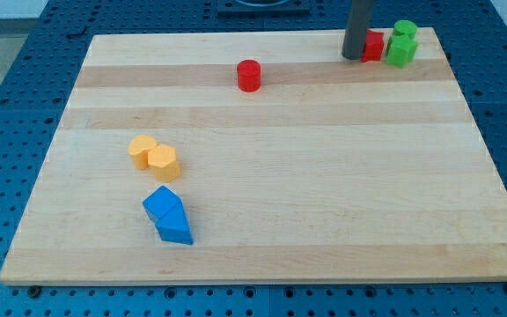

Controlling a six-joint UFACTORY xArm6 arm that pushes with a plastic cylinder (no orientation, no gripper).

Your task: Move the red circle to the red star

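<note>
Red circle (249, 75) standing alone near the board's top centre, red star (374, 45) at the top right, the tip (353, 56) touching its left side, holding nothing, pale wooden board (324, 194) on blue perforated table (7, 79), two green blocks (402, 42), two orange blocks (155, 157), two blue blocks (168, 216)

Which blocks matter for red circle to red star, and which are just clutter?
Job:
- red circle, alone near the view's top
- red star, top right, partly hidden behind the rod
- my tip, just left of the red star

Lying about:
- two green blocks, right of the red star
- two yellow blocks
- two blue blocks
</note>
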